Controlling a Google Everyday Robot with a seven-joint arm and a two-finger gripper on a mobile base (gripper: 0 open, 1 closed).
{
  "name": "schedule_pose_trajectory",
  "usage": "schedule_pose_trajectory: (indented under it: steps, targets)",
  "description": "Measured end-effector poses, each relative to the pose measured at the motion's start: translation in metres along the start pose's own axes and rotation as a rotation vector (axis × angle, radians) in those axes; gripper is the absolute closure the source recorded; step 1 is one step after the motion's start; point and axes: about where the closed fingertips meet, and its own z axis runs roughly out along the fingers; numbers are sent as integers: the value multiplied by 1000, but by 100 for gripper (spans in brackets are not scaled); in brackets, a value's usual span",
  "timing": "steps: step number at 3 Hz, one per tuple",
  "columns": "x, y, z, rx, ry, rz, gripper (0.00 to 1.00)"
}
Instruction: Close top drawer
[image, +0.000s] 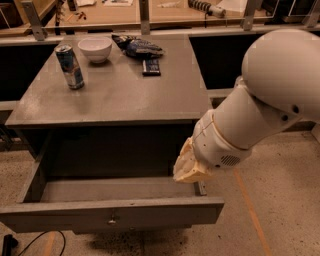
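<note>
The top drawer (112, 215) of the grey cabinet stands pulled far out toward me. It is wide and deep, its inside is empty, and a small round metal knob (113, 218) sits at the centre of its long front panel. My gripper (189, 169) is cream-coloured and hangs over the drawer's right front corner, just above the right side wall and behind the front panel. My white arm comes in from the upper right.
On the cabinet top (115, 95) stand a blue can (69, 66) at the left, a white bowl (95, 49), a dark snack bag (136, 48) and a small dark packet (151, 66). A wooden counter (150, 12) runs behind. A cable (35, 244) lies on the floor at the lower left.
</note>
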Motion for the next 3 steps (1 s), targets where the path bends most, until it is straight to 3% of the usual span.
schedule_pose_trajectory:
  steps: [1,2,3]
  targets:
    - [-5,4,15,26,-10,-16,100]
    - [-12,15,42,115,-22,-63,100]
    - [-10,19,57,233,-12,-63,100]
